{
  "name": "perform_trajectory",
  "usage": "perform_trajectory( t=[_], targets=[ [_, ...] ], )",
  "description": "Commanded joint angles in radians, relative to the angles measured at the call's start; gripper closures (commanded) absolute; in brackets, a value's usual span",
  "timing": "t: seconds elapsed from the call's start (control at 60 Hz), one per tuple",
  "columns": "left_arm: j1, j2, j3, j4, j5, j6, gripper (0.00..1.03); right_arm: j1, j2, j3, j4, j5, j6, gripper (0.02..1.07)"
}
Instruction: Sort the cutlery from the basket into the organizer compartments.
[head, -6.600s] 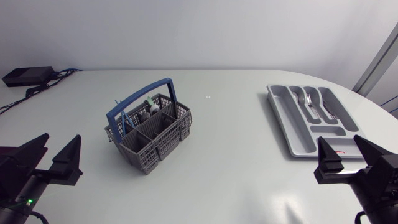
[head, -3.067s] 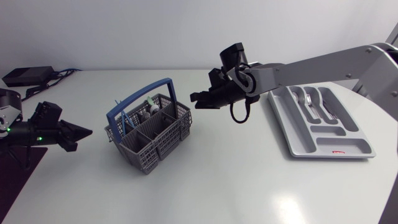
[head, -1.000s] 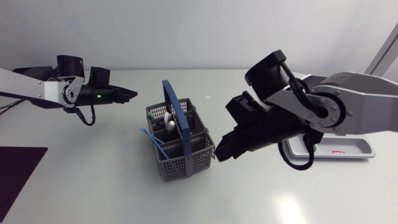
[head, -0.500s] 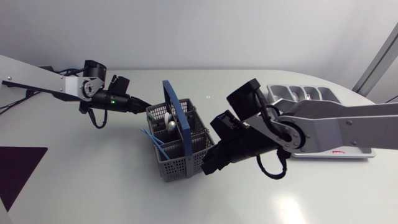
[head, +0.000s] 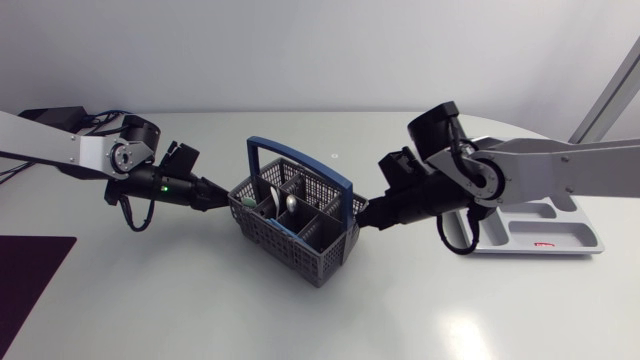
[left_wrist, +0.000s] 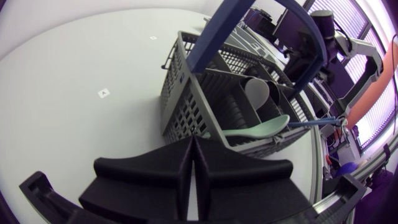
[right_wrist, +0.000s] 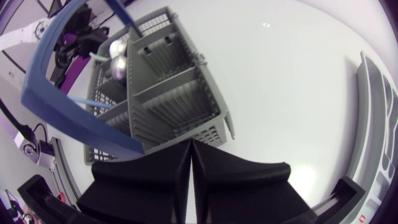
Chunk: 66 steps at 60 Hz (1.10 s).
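Now, basket (head: 287, 236): getting squeezed, nine and three o'clock.
Left gripper (head: 221, 199), right gripper (head: 365, 221): pressing clenched.
Risk: uneven push tipping it.

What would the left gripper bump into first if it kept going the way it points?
Most likely the basket. The left gripper, its fingers closed together, points straight at the grey mesh wall at the basket's near corner. The tip looks right up against it, though I cannot tell if they touch.
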Motion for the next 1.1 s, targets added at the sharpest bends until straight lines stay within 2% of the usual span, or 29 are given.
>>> perform_trajectory(
  t=[0.0,0.25,0.4,0.517,0.767,1.083],
  targets=[
    [-0.002,-0.07,-0.077,-0.018,0.023,0.047,1.0,-0.038,0.045,0.045,0.02,-0.012,-0.023,1.01],
    [-0.047,-0.197,-0.212,-0.018,0.02,0.087,1.0,-0.091,0.106,0.092,0.033,-0.035,-0.023,1.01],
    [0.007,-0.21,-0.189,-0.019,0.022,0.073,1.0,-0.105,0.005,-0.004,0.03,-0.065,-0.032,1.01],
    [0.007,-0.213,-0.191,-0.035,0.022,0.077,1.0,-0.108,-0.027,-0.027,0.029,-0.085,-0.035,1.01],
    [-0.066,-0.227,-0.226,-0.035,0.022,0.077,1.0,-0.091,0.062,0.053,0.047,-0.09,0.0,1.01],
    [-0.054,-0.239,-0.235,-0.035,0.022,0.078,1.0,-0.071,0.151,0.168,0.056,-0.088,0.036,1.01]
  ],
)
